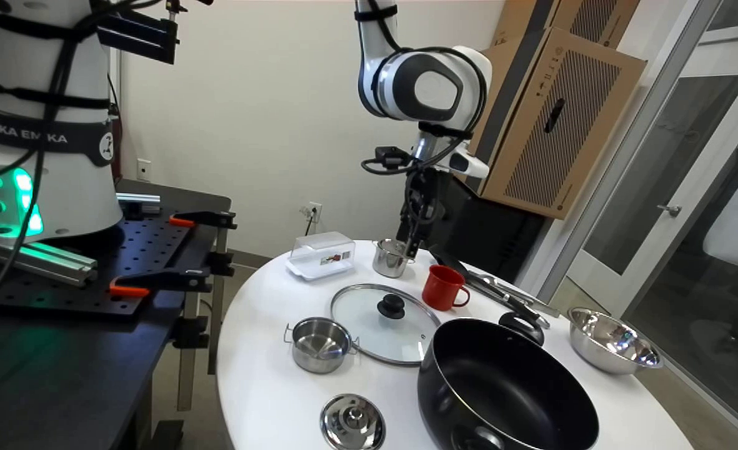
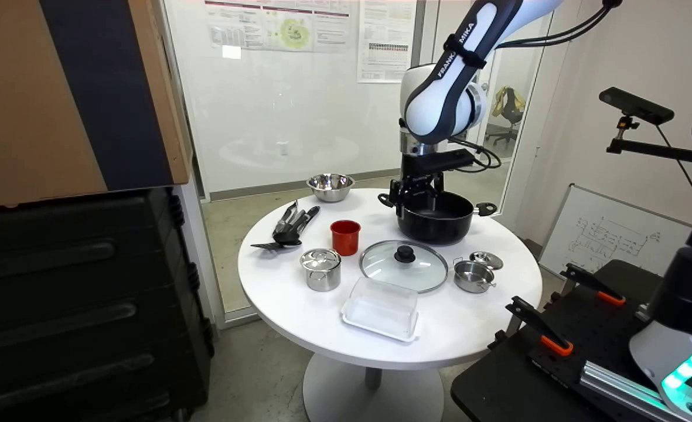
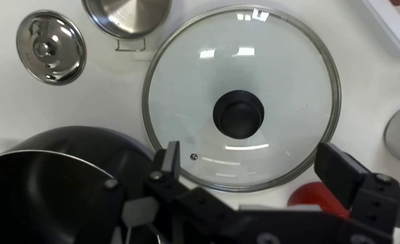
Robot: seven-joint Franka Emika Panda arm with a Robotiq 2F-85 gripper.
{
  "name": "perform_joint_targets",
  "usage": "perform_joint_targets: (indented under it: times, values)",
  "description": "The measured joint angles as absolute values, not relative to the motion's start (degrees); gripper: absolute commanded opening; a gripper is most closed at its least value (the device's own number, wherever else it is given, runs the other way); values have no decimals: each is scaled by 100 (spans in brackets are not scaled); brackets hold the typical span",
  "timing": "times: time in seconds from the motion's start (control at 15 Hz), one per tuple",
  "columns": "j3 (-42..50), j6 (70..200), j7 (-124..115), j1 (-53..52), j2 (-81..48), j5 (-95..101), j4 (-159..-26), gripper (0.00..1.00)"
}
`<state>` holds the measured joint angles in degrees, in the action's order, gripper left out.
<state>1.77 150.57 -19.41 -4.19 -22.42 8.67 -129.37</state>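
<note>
The worktop (image 3: pixel 111 98) is white; on it I observe a round, clear glass lid (image 3: pixel 241 79), metal-rimmed, black knob (image 3: pixel 239 117) uppermost. My hand (image 3: pixel 247 149) stands with fingers apart.

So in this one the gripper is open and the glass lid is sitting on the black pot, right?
Wrong on one point: in an exterior view the glass lid lies on the white table, beside the black pot, not on it. The gripper is indeed open.

The white Franka Emika Panda arm (image 1: pixel 434 94) bears black cables (image 1: pixel 62 65), green base lights (image 1: pixel 24 181) and a black Robotiq gripper (image 3: pixel 248 148).
</note>
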Motion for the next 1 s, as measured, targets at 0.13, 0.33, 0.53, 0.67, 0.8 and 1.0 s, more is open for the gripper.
perform_joint_targets:
  times: [0.13, 0.33, 0.53, 0.67, 0.8, 1.0]
  values:
    - [297, 15470, -1945, -433, -2497, 865, -12898, 100]
    - [476, 15694, -1952, -528, -2887, 854, -12780, 100]
    - [518, 15710, -1952, -605, -3189, 812, -12626, 100]
    - [519, 15754, -1952, -665, -3345, 799, -12518, 100]
    - [533, 15781, -1952, -739, -3476, 787, -12400, 100]
    - [594, 15782, -1953, -840, -3667, 773, -12223, 100]
